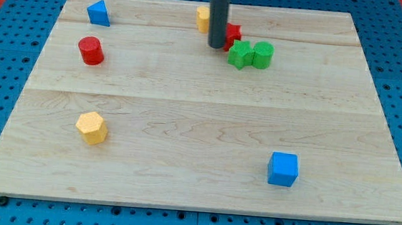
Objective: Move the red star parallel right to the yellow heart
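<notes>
My tip (216,47) is the lower end of a dark rod that comes down from the view's top centre. It stands right against the red star (232,34), which peeks out on the rod's right side. The yellow heart (203,18) peeks out on the rod's left side, near the board's top edge. The rod hides part of both blocks. The red star lies just right of the yellow heart and slightly lower.
A green star (240,55) and a green cylinder (263,54) sit just right of my tip. A blue triangular block (99,12) is at top left, a red cylinder (90,50) below it, a yellow hexagon (91,127) at lower left, a blue cube (283,168) at lower right.
</notes>
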You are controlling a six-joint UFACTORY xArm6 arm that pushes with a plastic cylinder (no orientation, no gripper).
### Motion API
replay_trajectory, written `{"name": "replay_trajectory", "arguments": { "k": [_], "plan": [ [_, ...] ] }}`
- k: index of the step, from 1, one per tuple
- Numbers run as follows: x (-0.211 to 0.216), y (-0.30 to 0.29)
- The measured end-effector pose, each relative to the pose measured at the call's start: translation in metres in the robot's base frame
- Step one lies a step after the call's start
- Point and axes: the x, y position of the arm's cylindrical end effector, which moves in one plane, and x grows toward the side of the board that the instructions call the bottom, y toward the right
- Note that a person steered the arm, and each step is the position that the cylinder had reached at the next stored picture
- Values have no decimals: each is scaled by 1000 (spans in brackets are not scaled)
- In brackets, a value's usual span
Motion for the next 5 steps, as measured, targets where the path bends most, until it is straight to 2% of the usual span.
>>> {"name": "replay_trajectory", "arguments": {
  "k": [1, 2, 3, 4, 5],
  "plan": [
    [-6, 35],
    [-1, 9],
    [-14, -7],
    [-29, 14],
    [-47, 62]
  ]
}}
